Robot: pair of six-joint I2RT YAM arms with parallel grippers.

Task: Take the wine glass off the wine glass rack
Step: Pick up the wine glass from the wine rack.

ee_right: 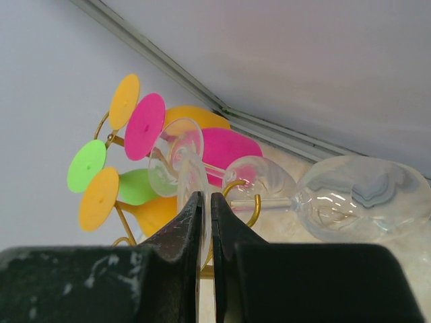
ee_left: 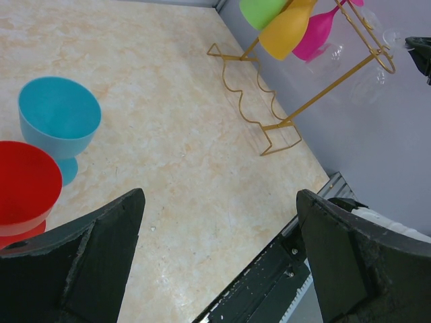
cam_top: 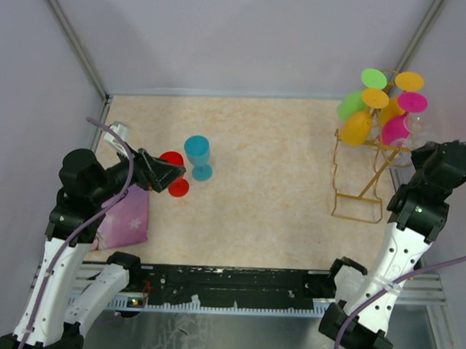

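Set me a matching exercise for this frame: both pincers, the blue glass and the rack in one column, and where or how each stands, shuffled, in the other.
Column one
1. left pincer
2. right pincer
3. blue glass
4. wine glass rack

Column two
A. at the right side of the table, coloured glasses hanging from it
B. shut on the foot of a clear wine glass
C. open, next to the red glass
D. upright on the table, left of centre

Pairs: 1-C, 2-B, 3-D, 4-A
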